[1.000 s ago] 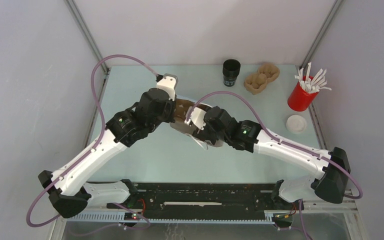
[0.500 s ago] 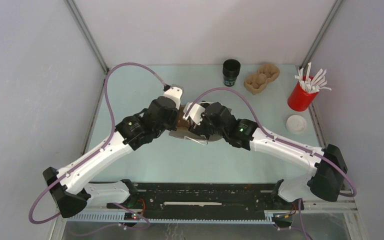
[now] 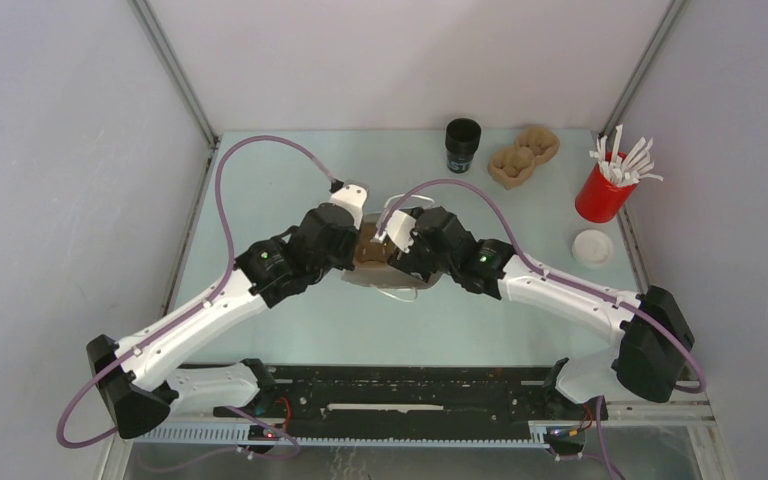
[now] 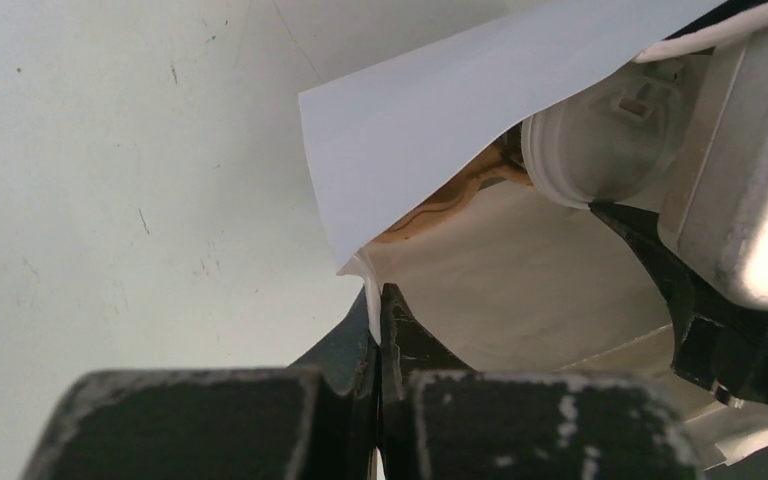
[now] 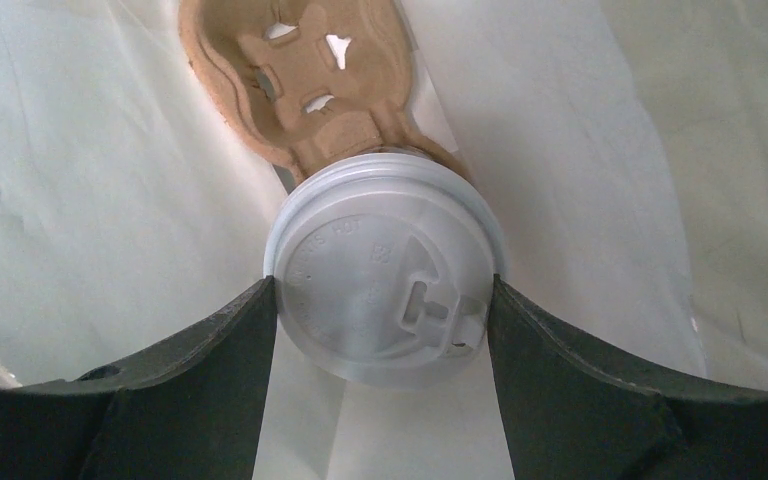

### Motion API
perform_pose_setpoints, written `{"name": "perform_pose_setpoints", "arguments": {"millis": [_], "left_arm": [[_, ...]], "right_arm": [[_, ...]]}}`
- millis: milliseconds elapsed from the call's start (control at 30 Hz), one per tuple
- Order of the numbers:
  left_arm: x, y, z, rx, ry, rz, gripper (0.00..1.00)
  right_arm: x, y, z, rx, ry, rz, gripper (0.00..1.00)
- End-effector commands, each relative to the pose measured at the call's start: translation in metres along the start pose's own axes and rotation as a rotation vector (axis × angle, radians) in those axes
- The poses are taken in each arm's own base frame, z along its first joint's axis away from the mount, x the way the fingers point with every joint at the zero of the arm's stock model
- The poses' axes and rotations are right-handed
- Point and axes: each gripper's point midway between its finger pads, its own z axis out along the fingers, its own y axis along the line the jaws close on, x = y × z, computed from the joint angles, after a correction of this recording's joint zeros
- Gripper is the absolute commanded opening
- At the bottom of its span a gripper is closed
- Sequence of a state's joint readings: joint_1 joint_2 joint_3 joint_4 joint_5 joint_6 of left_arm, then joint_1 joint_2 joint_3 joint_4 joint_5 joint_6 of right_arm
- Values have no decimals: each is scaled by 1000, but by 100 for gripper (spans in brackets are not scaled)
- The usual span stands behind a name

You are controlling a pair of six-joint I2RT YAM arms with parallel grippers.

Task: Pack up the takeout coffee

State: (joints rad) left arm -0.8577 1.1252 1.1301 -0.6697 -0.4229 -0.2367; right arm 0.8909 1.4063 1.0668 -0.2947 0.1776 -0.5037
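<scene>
The takeout coffee, a cup under a white domed lid, is held between the right gripper fingers. It hangs inside a white paper bag, just above a brown pulp cup carrier lying in the bag. The cup's black body is hidden under the lid. My left gripper is shut on the bag's edge and holds its mouth open. The lid shows there too. In the top view both grippers meet at the bag at the table's middle.
A lidless black cup and a second brown carrier stand at the back. A red cup of white sticks and a loose white lid are at the right edge.
Both wrists have moved lower over the bag. The left wrist has moved nearer and down with the bag's edge. The right gripper has moved down into the bag with the cup.
</scene>
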Motion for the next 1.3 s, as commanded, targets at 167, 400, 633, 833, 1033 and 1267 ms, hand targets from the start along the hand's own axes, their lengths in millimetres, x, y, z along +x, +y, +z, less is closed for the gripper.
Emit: {"name": "perform_pose_setpoints", "arguments": {"millis": [167,400,633,833,1033,1267], "left_arm": [[0,-8,-3,42,-20,-33,0],[2,-6,-7,42,-16,-35,0],[5,-6,-7,47,-6,-23,0],[10,-10,-4,62,12,-17,0],[11,-13,-1,68,27,-9,0],[11,-16,1,74,41,-4,0]], "right_arm": [[3,-16,-2,60,10,-9,51],[10,-15,-14,54,45,-14,51],[19,-7,-3,45,85,-14,50],[20,-9,8,61,70,-21,50],[26,-18,19,88,58,-5,50],[33,-20,29,67,26,31,50]]}}
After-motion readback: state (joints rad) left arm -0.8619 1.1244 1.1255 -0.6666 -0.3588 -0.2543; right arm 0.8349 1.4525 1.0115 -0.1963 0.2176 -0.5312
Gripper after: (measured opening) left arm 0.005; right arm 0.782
